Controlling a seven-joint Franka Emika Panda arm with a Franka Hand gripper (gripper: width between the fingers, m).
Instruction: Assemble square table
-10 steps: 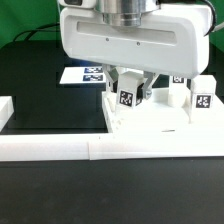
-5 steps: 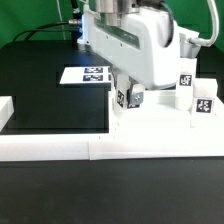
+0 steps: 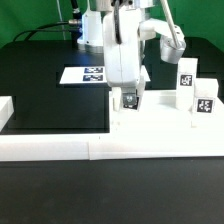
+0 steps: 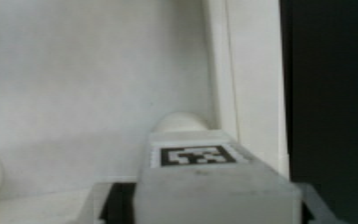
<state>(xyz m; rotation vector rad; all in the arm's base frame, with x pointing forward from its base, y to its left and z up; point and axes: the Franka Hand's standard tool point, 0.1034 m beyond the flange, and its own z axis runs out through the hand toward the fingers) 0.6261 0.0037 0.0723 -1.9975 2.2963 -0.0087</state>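
1. Exterior view showed the gripper (image 3: 129, 100) down over the slab (image 3: 160, 118), jaws partly closed on a tagged leg (image 3: 129, 99) held upright.
2. Leg sat at the slab's left end in that view, near the corner; I judged it was being seated or screwed into a corner hole, which would explain the upright hold and the low wrist.
3. Wrist view showed the same leg (image 4: 201, 155) between the fingers, tag facing the camera, its rounded end against the slab (image 4: 87, 70) close to the edge; black table beyond that edge.
4. Whether the leg was fully seated could not be told; the contact point was hidden by the leg itself.
5. Two more legs stood upright on the right part of the slab: one (image 3: 187, 78) farther back, one (image 3: 205, 102) nearer and further right. Probably parked or already fitted there, well apart from the gripper, so out of its way.
6. Fourth leg not made out.
7. Slab lay against the low white border wall (image 3: 110, 148) on the near side, likely as a stop so it stays put during insertion.
8. Marker board (image 3: 85, 74) lay flat on the far left of the table, apart from the slab.
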